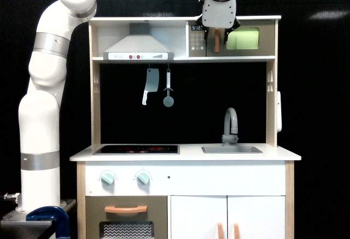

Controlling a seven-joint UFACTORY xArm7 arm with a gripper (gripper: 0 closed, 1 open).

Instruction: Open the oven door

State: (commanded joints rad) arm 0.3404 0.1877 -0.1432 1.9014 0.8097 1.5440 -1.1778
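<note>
The gripper (219,33) hangs at the top of the frame, a little right of the middle, with its dark fingers (225,33) pointing down on each side of the orange handle (217,41). The fingers are spread a little — but I cannot tell if they are touching the handle or pinching it. The handle stands upright on the oven door (240,39), which sits shut in the top right part of the toy kitchen, with its green window (244,39) just right of the gripper. Left of the handle is a small keypad (196,41). Further left is the hood (139,48), and under it hang a toy knife (149,85) and a pizza cutter. Lower down are the tap (231,124), the sink (232,149) and the stove top (136,149). The white arm (44,97) rises along the left side of the frame — then bends across the top.
</note>
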